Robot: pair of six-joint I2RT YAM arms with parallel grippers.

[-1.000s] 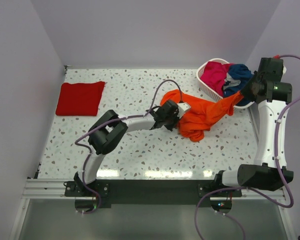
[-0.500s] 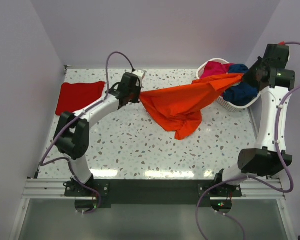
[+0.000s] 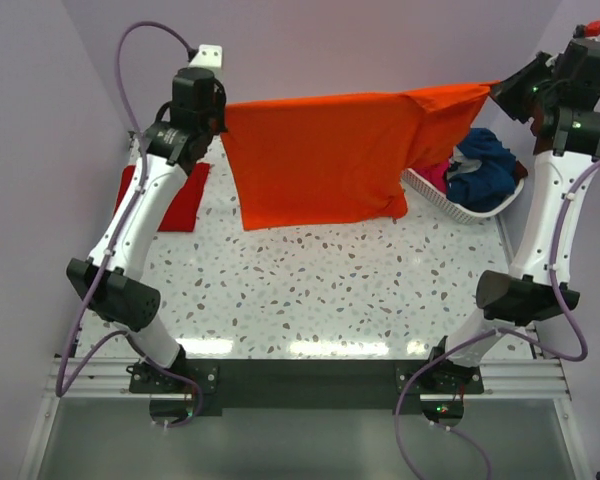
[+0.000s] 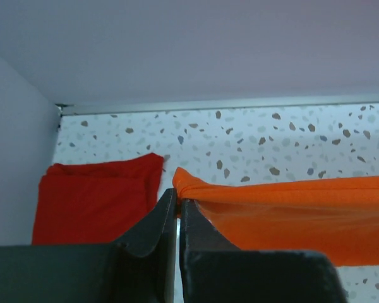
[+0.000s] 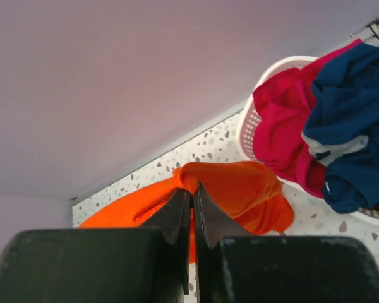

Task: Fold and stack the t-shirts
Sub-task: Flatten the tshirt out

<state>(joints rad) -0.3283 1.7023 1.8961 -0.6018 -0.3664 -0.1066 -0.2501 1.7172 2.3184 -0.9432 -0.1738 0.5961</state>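
Raised high over the speckled table point(image 3: 320, 290), the left gripper point(image 4: 177, 197) and the right gripper point(image 5: 191, 188) hold the orange tee point(image 3: 320, 165) stretched out in the air between them. Each wrist view shows the fingers pressed almost together, with a small bunch of orange cloth pinched at the tips. The left claw grips one end of the shirt's top edge and the right claw grips the other.

From above, the tee hangs as a broad sheet. Its top edge runs nearly level from the far left to the far right of the workspace, and its lower hem falls over the far half of the table. Whether the hem touches the surface cannot be told.

The red tee point(image 3: 170, 195) lies folded flat at the far left of the table, well apart from the hanging shirt's hem. At the far right stands the white basket point(image 3: 432, 193), its left side hidden behind the drooping orange cloth. The crumpled magenta tee point(image 5: 283, 136) and navy tee point(image 5: 347, 148) lie in it side by side.
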